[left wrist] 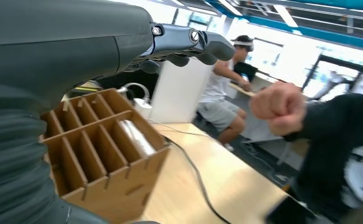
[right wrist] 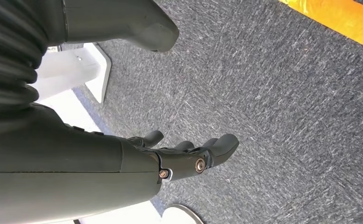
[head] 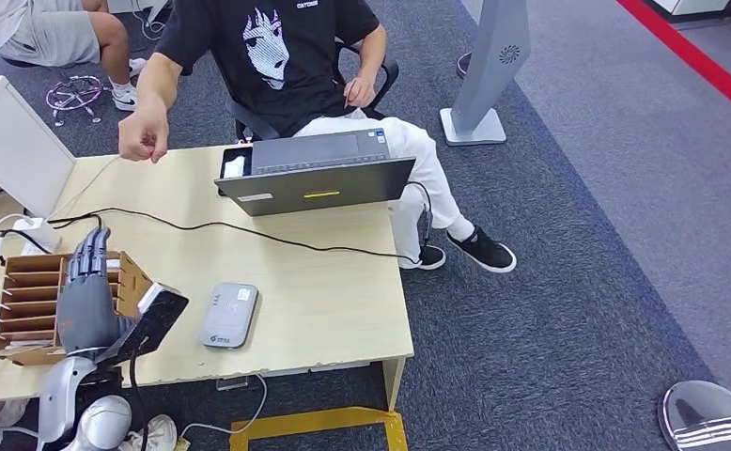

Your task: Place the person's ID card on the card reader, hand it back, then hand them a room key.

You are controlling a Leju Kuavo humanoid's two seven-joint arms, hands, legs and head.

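Left hand (head: 87,282), one card reader (head: 229,315)

A light wooden table (head: 343,310) stood on dark grey carpet (head: 568,310), with a red stripe (head: 695,56) crossing the floor at the far right. A grey stand on a flat base (head: 484,85) rose beyond the table, near a black office chair (head: 381,80). Yellow tape (head: 315,423) marked the carpet below the table's near edge. In the left wrist view, bright windows (left wrist: 287,56) and ceiling strip lights (left wrist: 287,16) lit the room.
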